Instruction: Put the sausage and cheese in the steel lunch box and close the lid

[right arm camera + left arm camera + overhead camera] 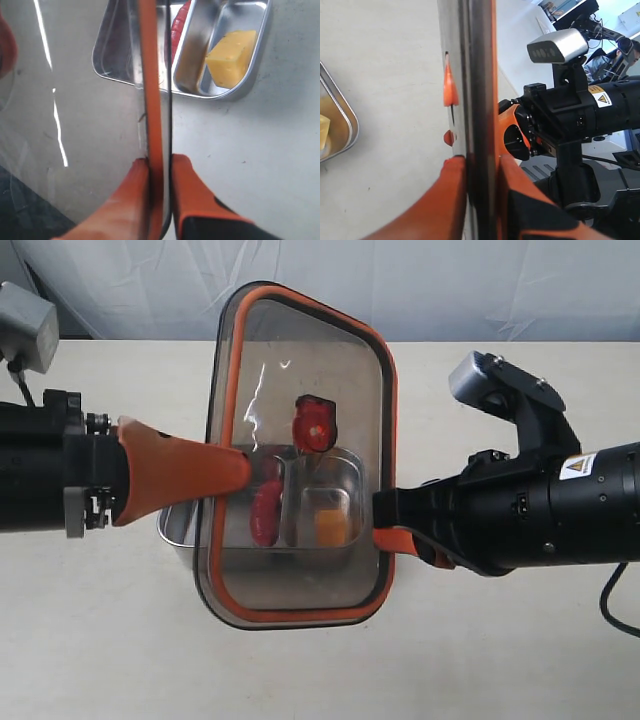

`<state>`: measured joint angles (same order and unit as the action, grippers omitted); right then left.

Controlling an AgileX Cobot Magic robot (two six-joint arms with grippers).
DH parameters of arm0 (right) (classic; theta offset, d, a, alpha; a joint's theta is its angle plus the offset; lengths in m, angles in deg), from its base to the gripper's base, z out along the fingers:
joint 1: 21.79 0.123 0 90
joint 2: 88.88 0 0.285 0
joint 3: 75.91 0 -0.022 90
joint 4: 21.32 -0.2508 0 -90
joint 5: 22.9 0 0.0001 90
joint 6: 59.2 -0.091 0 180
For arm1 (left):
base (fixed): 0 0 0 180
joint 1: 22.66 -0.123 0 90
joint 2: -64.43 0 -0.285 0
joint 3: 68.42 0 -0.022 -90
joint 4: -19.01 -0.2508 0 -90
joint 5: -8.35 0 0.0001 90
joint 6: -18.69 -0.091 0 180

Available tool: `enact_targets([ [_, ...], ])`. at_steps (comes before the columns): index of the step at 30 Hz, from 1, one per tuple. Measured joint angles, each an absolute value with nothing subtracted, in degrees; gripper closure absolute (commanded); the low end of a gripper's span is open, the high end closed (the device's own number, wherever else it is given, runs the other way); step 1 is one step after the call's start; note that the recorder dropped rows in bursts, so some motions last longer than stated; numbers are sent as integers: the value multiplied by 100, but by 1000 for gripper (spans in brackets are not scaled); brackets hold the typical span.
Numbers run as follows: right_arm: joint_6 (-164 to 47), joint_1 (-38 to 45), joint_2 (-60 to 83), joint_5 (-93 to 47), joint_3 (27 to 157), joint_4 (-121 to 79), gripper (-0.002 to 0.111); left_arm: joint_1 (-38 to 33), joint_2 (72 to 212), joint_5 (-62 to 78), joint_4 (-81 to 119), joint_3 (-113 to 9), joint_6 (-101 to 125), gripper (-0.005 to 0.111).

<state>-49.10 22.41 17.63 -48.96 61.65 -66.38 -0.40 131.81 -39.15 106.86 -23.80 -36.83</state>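
Observation:
The dark translucent lid (300, 350) with its orange seal rim hangs tilted over the steel lunch box (172, 530), held at both sides. My left gripper (240, 468) is shut on the lid's left edge (479, 100), one finger on each face. On the right edge (154, 90) my right gripper (385, 522) is shut as well. Through the lid I see the red sausage (266, 512) in the left compartment and the yellow cheese (332, 526) in the right one. The right wrist view shows the cheese (231, 57) and part of the sausage (179, 27) in the box (220, 95).
The box stands mid-table on a beige top (500, 660), with a white cloth backdrop (450, 280) behind. Both black arms reach in well above the table from the left and right. The orange valve tab (313, 423) sits at the lid's centre.

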Motion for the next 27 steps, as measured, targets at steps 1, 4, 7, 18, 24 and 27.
enact_targets([
  [1,-4910,2241,1763,-4896,6165,-6638,109,-40,13181,-3915,10686,-2380,-3683,107],
  [4,-4910,2241,1763,-4870,6165,-6638,109,-40,13181,-3832,10686,-2380,-3692,107],
  [7,-4910,2241,1763,-4815,6165,-6638,109,-40,13181,-3759,10686,-2380,-3703,107],
  [18,-4625,2241,1763,-4625,6165,-6638,69,-40,13193,-3411,10747,-2380,-3805,107],
  [24,-4613,2241,1763,-4669,6165,-6610,69,-40,13202,-3144,10724,-2380,-3852,107],
  [27,-4668,2241,1928,-4591,6165,-6105,69,-40,13202,-2690,10092,-2483,-3860,107],
])
